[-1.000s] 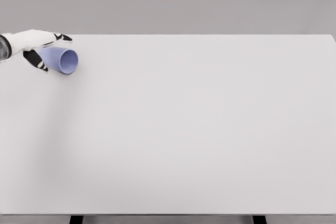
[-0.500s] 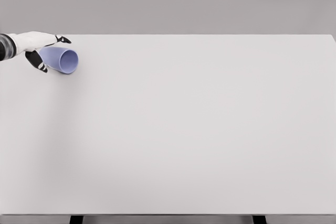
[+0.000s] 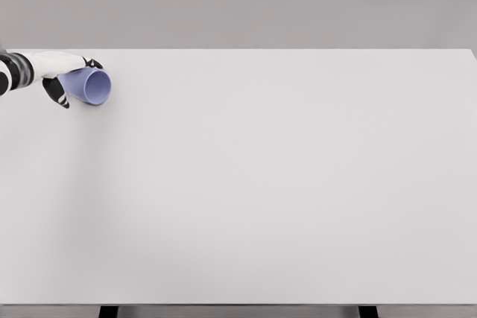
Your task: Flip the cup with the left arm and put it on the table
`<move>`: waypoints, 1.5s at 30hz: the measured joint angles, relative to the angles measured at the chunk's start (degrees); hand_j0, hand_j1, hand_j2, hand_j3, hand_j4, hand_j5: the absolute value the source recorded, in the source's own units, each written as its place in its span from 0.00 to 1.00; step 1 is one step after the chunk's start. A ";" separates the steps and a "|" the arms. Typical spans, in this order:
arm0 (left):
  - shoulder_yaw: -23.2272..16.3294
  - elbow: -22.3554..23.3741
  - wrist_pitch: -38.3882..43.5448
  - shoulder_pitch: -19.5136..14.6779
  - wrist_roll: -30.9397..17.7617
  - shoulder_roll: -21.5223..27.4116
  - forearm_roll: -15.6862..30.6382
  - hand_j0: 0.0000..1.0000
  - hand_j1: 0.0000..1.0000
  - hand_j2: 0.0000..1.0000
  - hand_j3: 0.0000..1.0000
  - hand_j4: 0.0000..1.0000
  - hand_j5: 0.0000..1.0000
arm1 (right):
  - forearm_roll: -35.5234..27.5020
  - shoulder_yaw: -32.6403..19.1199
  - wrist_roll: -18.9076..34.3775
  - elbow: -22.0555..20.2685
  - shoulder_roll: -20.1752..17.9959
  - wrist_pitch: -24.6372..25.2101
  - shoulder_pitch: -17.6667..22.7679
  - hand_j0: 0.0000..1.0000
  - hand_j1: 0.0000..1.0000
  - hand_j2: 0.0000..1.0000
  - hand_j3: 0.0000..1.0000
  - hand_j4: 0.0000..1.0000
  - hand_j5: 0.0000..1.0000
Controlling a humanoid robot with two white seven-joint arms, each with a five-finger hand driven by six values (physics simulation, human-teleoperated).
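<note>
- Cup (image 3: 92,86), pale lavender-blue, sits in the upper left of the frame, near the far left corner of the white table (image 3: 283,184), on its side with the open mouth turned toward the right and slightly toward the camera.
- My left hand (image 3: 61,72) comes in from the left edge and is open around the closed end of the cup, not yet closed on it: one dark-tipped finger lies over the top of the wall, and my thumb stands off the near side.
- I am about to hold it by the base end, I judge, so the mouth stays free and my wrist can roll it upright without my fingers getting in the way.
- The cup still lies on the table; no clear shadow shows beneath it.
- My judgement is that the flip has not begun: the cup is neither mouth-down nor standing on its base yet.
- Next I would need to close my fingers on the cup, lift it and turn it until the base faces down, then lower it onto the table and release.
- One risk: the cup is close to the table's left edge, so a sloppy release could let it roll off.
- My right arm does not show.
</note>
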 measured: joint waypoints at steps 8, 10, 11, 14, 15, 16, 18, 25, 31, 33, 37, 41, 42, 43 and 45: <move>-0.03 -0.01 1.30 -0.53 0.00 -0.07 -0.12 0.97 0.97 0.97 0.97 0.97 0.97 | -0.01 0.00 0.00 0.00 0.00 0.00 0.00 1.00 1.00 1.00 1.00 1.00 1.00; -0.02 -0.01 1.58 -0.61 0.00 -0.06 -0.15 0.97 0.97 0.97 0.97 0.97 0.97 | -0.01 0.00 0.00 0.00 0.00 0.00 0.00 1.00 1.00 1.00 1.00 1.00 1.00; 0.00 -0.01 1.69 -0.70 0.00 -0.06 -0.16 0.97 0.97 0.97 0.97 0.97 0.97 | -0.01 0.00 0.00 0.00 0.00 0.00 0.00 1.00 1.00 1.00 1.00 1.00 1.00; -0.03 -0.01 2.18 -0.88 0.00 -0.20 -0.22 0.97 0.97 0.97 0.97 0.97 0.97 | -0.02 0.00 0.00 0.00 0.00 0.00 0.00 1.00 1.00 1.00 1.00 1.00 1.00; -0.04 -0.01 2.29 -0.88 0.00 -0.34 -0.44 0.97 0.97 0.97 0.97 0.97 0.97 | -0.02 0.00 0.00 0.00 0.00 0.00 0.00 1.00 1.00 1.00 1.00 1.00 1.00; -0.04 -0.01 2.36 -0.88 0.00 -0.51 -0.67 0.97 0.97 0.97 0.97 0.97 0.97 | 0.00 0.00 0.00 0.00 0.00 0.00 0.00 1.00 1.00 1.00 1.00 1.00 1.00; -0.05 -0.03 2.46 -0.88 0.00 -0.78 -1.17 0.97 0.97 0.97 0.97 0.97 0.97 | 0.00 0.00 0.00 0.00 0.00 0.00 0.00 1.00 1.00 1.00 1.00 1.00 1.00; -0.14 -0.29 2.47 -0.70 0.83 -1.66 -3.28 0.97 0.97 0.97 0.97 0.97 0.97 | 0.00 0.00 0.00 0.00 0.00 0.00 0.00 1.00 1.00 1.00 1.00 1.00 1.00; -0.15 -0.20 2.55 -0.53 1.65 -2.25 -4.34 0.94 0.94 0.94 0.94 0.94 0.94 | -0.01 0.00 0.00 0.00 0.00 0.00 0.00 1.00 1.00 1.00 1.00 1.00 1.00; -0.15 -0.13 2.58 -0.35 1.71 -2.34 -4.48 0.94 0.94 0.94 0.94 0.94 0.94 | -0.03 0.00 0.00 0.00 0.00 0.00 0.00 1.00 1.00 1.00 1.00 1.00 1.00; -0.36 -0.04 2.93 -0.18 1.76 -2.42 -4.60 0.88 0.88 0.88 0.88 0.88 0.88 | 0.00 0.00 0.00 0.00 0.00 0.00 0.00 1.00 1.00 1.00 1.00 1.00 1.00; -0.50 0.05 3.41 -0.18 1.77 -2.44 -4.62 0.71 0.71 0.71 0.71 0.71 0.71 | -0.02 0.00 0.00 0.00 0.00 0.00 0.00 1.00 1.00 1.00 1.00 1.00 1.00; -0.50 0.06 3.54 -0.18 1.76 -2.44 -4.63 0.69 0.69 0.69 0.69 0.69 0.69 | -0.02 0.00 0.00 0.00 0.00 0.00 0.00 1.00 1.00 1.00 1.00 1.00 1.00; -0.36 0.00 3.75 0.00 1.85 -2.43 -4.48 0.69 0.69 0.69 0.69 0.69 0.69 | -0.01 0.00 0.00 0.00 0.00 0.00 0.00 1.00 1.00 1.00 1.00 1.00 1.00; -0.36 0.01 3.87 0.00 1.77 -2.44 -4.45 0.68 0.68 0.68 0.68 0.68 0.68 | -0.02 0.00 0.00 0.00 0.00 0.00 0.00 1.00 1.00 1.00 1.00 1.00 1.00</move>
